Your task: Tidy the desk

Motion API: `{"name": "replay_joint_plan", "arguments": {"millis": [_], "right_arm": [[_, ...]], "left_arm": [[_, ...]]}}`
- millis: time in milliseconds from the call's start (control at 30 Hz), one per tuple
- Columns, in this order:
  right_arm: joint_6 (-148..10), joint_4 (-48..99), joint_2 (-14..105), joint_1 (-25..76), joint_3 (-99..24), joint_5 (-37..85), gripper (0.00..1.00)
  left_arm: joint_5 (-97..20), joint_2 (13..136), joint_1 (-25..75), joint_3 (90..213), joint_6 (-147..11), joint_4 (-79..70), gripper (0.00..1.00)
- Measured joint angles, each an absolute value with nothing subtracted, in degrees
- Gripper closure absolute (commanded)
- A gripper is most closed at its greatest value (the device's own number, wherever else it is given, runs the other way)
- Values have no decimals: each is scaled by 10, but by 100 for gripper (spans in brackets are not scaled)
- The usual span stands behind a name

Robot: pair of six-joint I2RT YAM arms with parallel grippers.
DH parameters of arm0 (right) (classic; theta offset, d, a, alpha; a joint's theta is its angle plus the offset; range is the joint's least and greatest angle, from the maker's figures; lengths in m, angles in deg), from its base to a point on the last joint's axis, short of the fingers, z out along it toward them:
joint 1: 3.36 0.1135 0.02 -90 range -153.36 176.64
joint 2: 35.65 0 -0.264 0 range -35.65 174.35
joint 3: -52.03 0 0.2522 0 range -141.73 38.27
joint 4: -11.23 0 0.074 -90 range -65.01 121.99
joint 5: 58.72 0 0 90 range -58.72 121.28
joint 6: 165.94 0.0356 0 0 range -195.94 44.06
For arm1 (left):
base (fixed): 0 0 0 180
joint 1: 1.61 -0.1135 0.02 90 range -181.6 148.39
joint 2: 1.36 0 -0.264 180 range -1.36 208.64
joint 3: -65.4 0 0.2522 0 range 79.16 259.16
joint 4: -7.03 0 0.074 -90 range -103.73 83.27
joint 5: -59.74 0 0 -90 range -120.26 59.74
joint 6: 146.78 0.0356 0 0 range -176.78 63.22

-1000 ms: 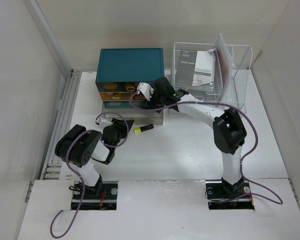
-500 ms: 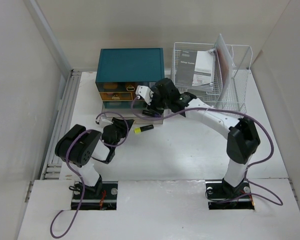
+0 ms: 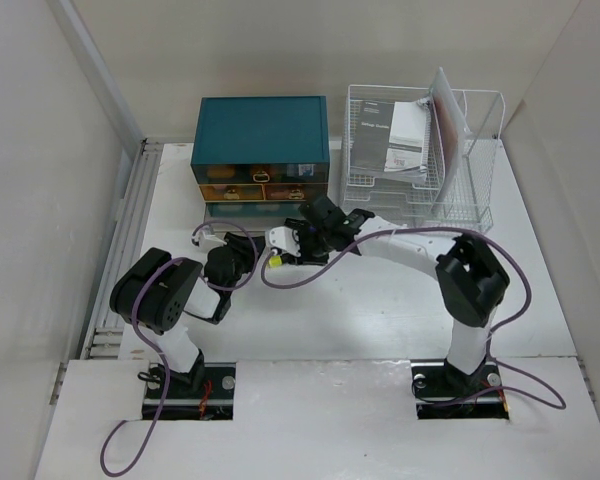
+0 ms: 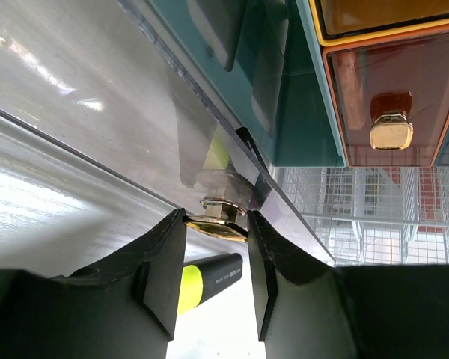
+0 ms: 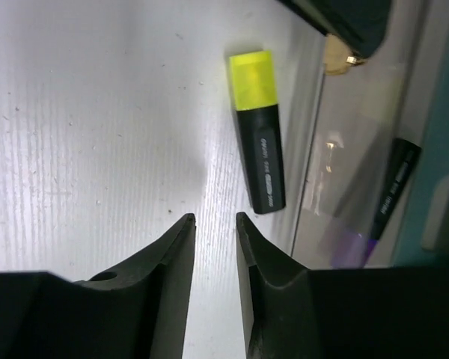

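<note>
Two grippers work on the desk (image 3: 380,300), just before the teal drawer box (image 3: 262,130). The right gripper (image 5: 215,218) has swung back from the box's drawer fronts. It now points down beside the highlighter (image 5: 258,146), jaws narrowly parted and empty, probably to pick it up. The left gripper (image 4: 215,222), low and level, pinches the brass knob (image 4: 221,213) of the clear bottom drawer (image 4: 120,112).

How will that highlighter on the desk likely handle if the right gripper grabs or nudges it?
The highlighter looks like rigid plastic, so it should hold its shape in a pinch. Small, so probably light. Its smooth body may slip; its squarish cap suggests it will slide on the desk rather than roll.
</note>
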State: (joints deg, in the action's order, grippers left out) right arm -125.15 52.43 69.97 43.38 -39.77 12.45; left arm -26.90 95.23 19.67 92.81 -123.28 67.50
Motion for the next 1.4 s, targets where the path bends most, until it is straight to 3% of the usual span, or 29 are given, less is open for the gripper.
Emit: {"name": "replay_joint_plan", "arguments": {"millis": [333, 967, 1033, 1200, 1400], "right_arm": [[-1254, 521, 789, 446, -452, 151, 62], [-1227, 515, 851, 448, -506, 179, 53], [-1227, 517, 853, 448, -508, 175, 55], [-1231, 523, 855, 448, -509, 159, 82], [-1238, 523, 841, 448, -487, 144, 95]], "left_arm": [[-269, 952, 197, 928, -1233, 676, 92], [-272, 965, 197, 925, -1238, 693, 92], [-273, 965, 197, 924, -1238, 693, 92], [-273, 965, 197, 924, -1238, 694, 92], [-273, 965, 197, 924, -1238, 694, 92]]}}
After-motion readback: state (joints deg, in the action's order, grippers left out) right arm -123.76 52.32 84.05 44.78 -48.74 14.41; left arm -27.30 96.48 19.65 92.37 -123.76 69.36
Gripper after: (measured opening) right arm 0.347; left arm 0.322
